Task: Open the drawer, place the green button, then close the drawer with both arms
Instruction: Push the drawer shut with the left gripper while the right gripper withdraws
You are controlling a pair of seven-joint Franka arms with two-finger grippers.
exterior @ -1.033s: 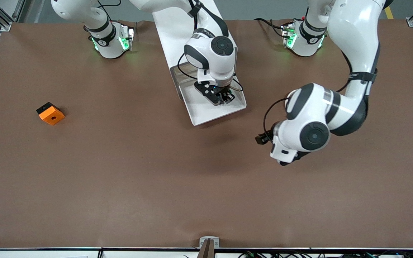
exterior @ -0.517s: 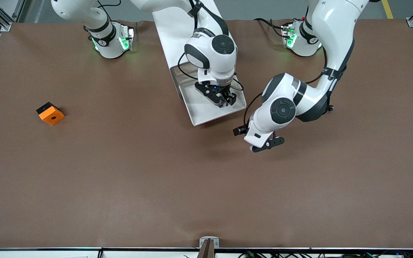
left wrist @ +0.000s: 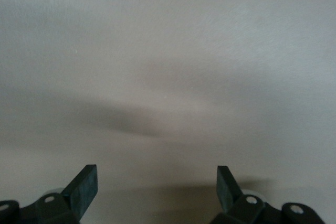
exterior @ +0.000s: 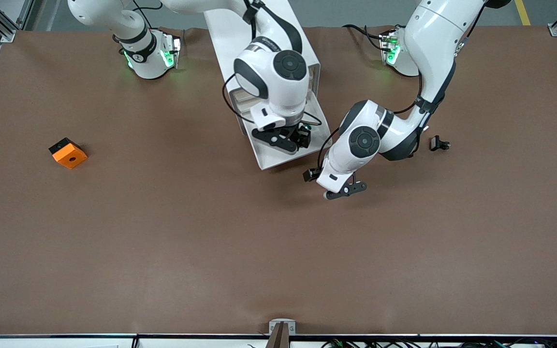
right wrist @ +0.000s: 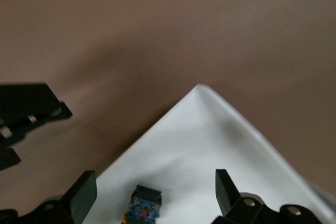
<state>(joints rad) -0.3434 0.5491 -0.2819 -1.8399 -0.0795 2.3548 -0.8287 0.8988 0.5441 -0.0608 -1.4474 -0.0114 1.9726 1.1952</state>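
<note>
While the drawer (exterior: 289,155) is standing pulled out, the button (right wrist: 142,207) is lying inside it under the right gripper's (exterior: 294,140) released fingers; the left gripper (exterior: 342,191), at the drawer's four o'clock, is hovering spread over the table (exterior: 162,241).

Brown table (exterior: 162,251) carries white cabinet (exterior: 240,29) at robots' edge. Orange cube (exterior: 68,153) well toward right arm's end from it; small black part (exterior: 438,143) toward left arm's end.
</note>
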